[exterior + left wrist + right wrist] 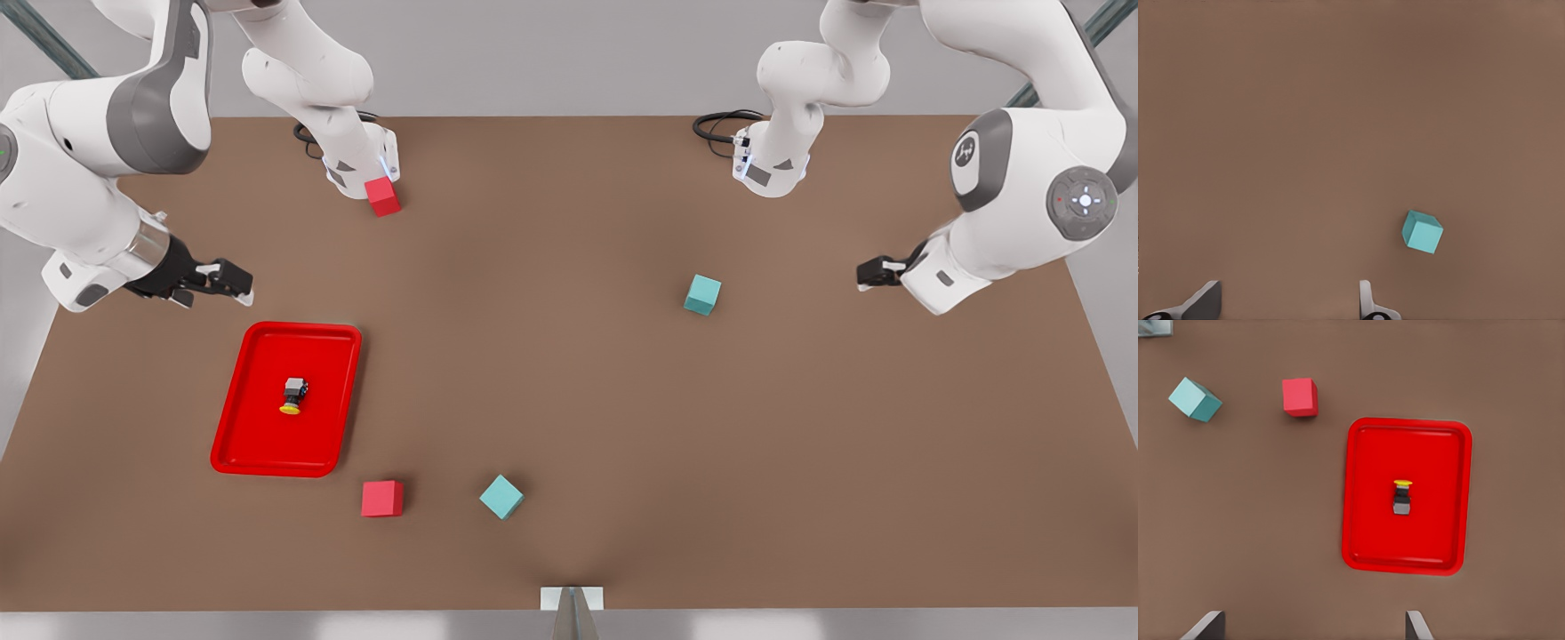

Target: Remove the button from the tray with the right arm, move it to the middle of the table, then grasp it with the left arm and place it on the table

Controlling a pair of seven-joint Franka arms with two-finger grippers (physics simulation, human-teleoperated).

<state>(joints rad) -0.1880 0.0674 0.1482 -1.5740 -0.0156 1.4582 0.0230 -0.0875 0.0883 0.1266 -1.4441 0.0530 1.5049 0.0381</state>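
Note:
The button (293, 395), a tiny grey-black body with a yellow cap, lies on its side near the middle of the red tray (258, 436) on the front view's left of the brown table (569, 400). My right gripper (233, 283) hovers open just beyond the tray's far edge. From its wrist, the button (1402, 497) lies inside the tray (1431, 447), ahead of the spread right gripper (1313, 628). My left gripper (867, 271) waits at the front view's right, open (1288, 310) above bare table.
One red cube (383, 196) sits at the back by an arm base, another red cube (382, 498) near the tray's front corner. A teal cube (501, 496) lies front centre. Another teal cube (702, 294) lies right of centre, ahead of the left gripper (1423, 232).

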